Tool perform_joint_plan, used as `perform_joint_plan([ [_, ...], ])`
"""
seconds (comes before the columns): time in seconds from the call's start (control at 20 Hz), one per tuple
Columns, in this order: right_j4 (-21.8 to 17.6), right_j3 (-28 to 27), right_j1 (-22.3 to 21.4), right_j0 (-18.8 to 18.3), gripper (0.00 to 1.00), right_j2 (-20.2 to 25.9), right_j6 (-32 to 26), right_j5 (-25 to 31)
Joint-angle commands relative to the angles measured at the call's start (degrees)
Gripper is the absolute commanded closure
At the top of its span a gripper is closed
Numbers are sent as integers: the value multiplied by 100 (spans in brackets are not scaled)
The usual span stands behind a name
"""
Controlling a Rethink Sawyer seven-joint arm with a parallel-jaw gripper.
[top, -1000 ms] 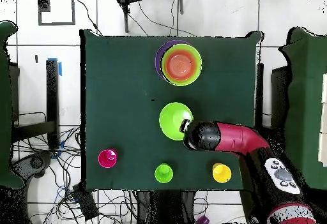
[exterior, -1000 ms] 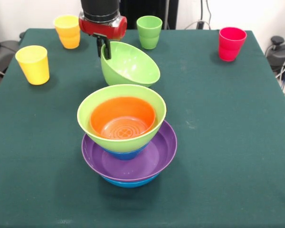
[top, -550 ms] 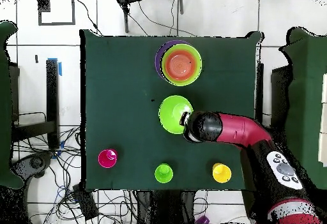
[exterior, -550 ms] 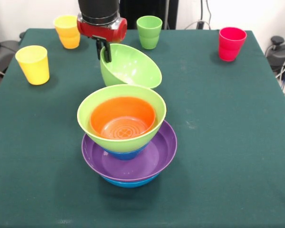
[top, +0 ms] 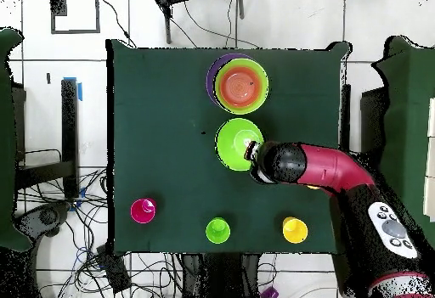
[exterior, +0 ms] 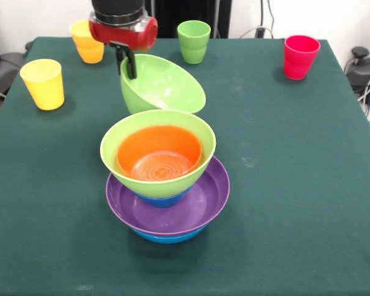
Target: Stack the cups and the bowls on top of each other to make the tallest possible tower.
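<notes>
The robot's gripper (exterior: pixel 128 63) held a large light green bowl (exterior: pixel 162 84) by its rim, the dark fingers closed over the edge, one inside and one outside. The bowl hung tilted, its mouth turned toward the camera across the table, just behind the tower (exterior: pixel 166 179). That stack stood on the green tablecloth (exterior: pixel 296 185) with a large blue bowl (exterior: pixel 168 237) at the bottom, a wide purple bowl (exterior: pixel 200 206) in it, a small blue bowl (exterior: pixel 161 199) above, then a second light green bowl (exterior: pixel 120 165) cradling a small orange bowl (exterior: pixel 159 154). From overhead the held bowl (top: pixel 236 144) sat just beside the tower (top: pixel 241 85), with the red arm (top: pixel 327 167) reaching in from one side. Four cups stood well apart along the far edge: yellow (exterior: pixel 44 84), orange-yellow (exterior: pixel 88 41), light green (exterior: pixel 193 41) and red (exterior: pixel 300 57).
</notes>
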Motion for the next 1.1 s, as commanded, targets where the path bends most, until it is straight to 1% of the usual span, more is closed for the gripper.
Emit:
perform_joint_plan([
  [0.05, -37, 46, -116, -288, 100, 588, -903, 550],
  [0.3, -133, 282, -141, -511, 100, 711, -1010, 508],
  [0.7, -220, 316, -140, -728, 100, 868, -1117, 642],
  [1.0, -170, 434, -392, -878, 100, 990, -1187, 808],
  [1.1, -155, 425, -556, -912, 100, 1026, -1232, 915],
])
